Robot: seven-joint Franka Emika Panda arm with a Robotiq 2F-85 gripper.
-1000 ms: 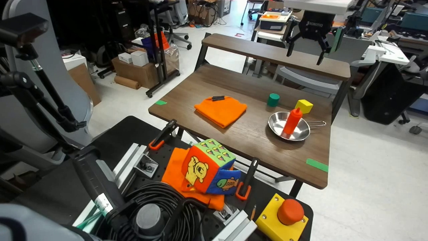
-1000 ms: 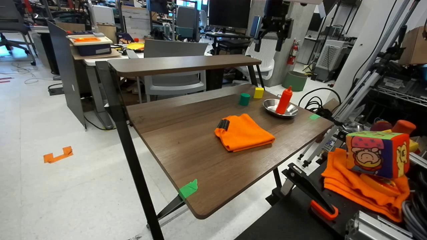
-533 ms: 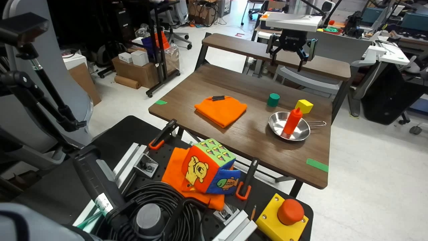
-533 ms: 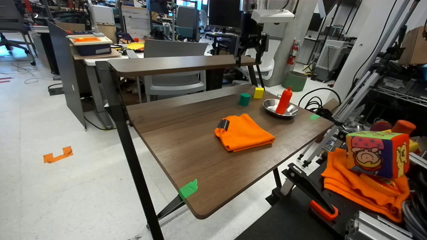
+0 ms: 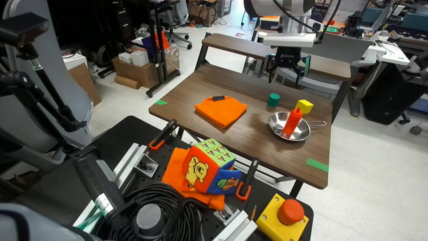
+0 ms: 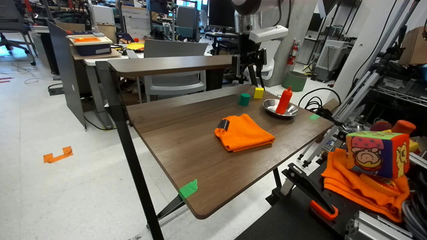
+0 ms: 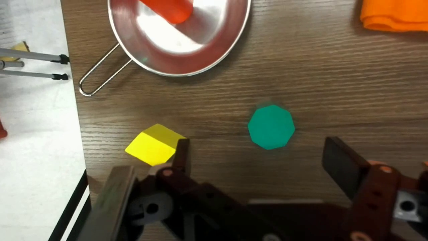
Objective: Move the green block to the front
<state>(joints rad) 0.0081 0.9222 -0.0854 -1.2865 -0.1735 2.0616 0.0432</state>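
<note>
I've swung my spread hand (image 5: 283,82) in and lower, toward the green block (image 5: 273,100) standing untouched on the counter (image 5: 250,135) near the yellow block (image 5: 304,106), so I judge the approach well along, grasp pending.

1. Lowered the gripper (image 5: 283,82) and shifted it leftward as seen in both exterior views.
2. Dropped the fingertips (image 5: 270,79), in front of the shelf (image 5: 230,44) a second ago, below its edge in an exterior view.
3. Brought it nearer the green block (image 5: 273,100).
4. Drew more of the arm (image 5: 264,8) into both exterior views.
</note>
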